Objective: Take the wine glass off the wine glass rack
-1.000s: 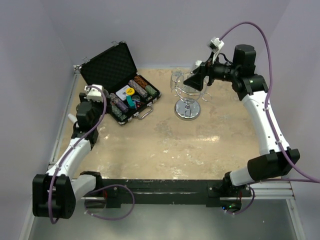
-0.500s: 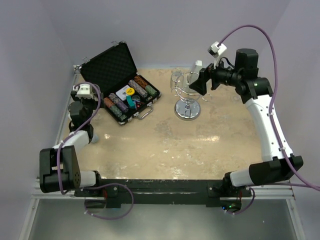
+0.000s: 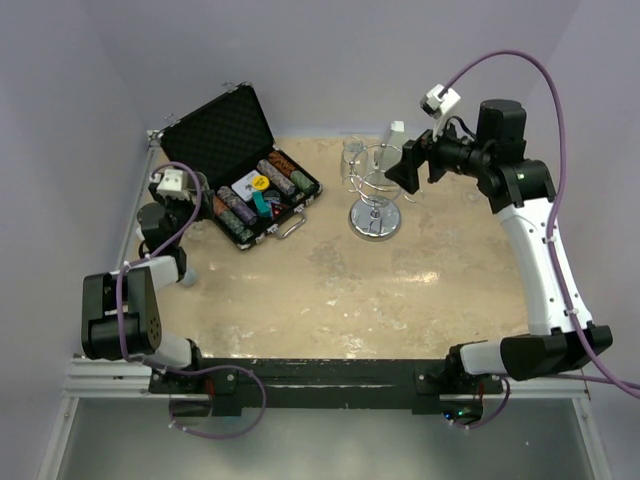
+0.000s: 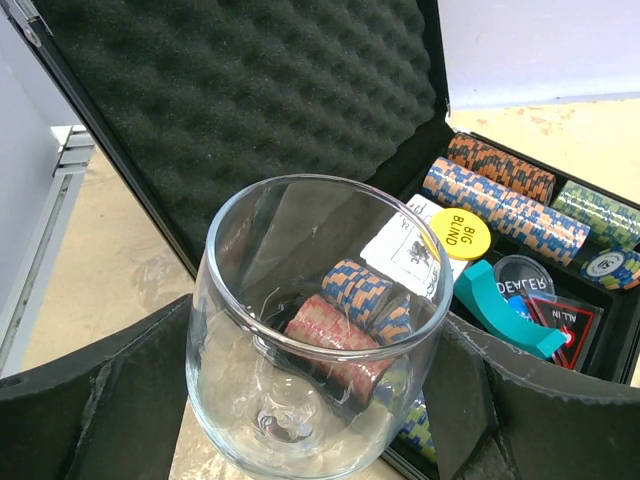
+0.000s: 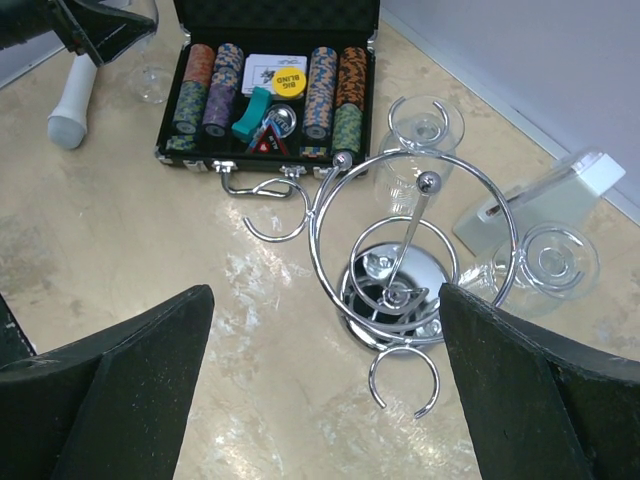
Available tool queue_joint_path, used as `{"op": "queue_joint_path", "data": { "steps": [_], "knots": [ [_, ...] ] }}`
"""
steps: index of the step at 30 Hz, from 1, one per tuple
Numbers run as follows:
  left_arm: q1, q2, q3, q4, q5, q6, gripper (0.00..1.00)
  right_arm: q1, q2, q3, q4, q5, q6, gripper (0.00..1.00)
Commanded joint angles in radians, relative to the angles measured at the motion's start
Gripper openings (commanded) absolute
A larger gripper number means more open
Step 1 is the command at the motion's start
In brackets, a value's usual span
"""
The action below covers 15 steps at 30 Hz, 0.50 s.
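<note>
Pinches wine glass (image 4: 318, 330) bowl in left claw (image 4: 315, 345), off wine glass rack (image 3: 375, 221), beside chip case (image 4: 250, 90); leaves right claw (image 5: 325, 292) gaping empty over rack. Could drop slick bowl if pinch slackens.

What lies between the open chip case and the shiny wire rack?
Only bare table, in the overhead view; the right wrist view shows one empty loop of the wine glass rack reaching toward the chip case.
</note>
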Motion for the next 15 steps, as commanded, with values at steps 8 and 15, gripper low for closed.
{"op": "queue_joint_path", "data": {
  "steps": [8, 15],
  "knots": [
    [0.025, -0.016, 0.045, 0.059, -0.011, 0.037, 0.31, -0.002, -0.035, -0.033, 0.014, 0.002, -0.014, 0.99],
    [0.038, -0.046, 0.040, 0.010, -0.022, 0.066, 0.51, -0.002, -0.021, -0.041, 0.027, -0.020, -0.010, 0.99]
  ]
}}
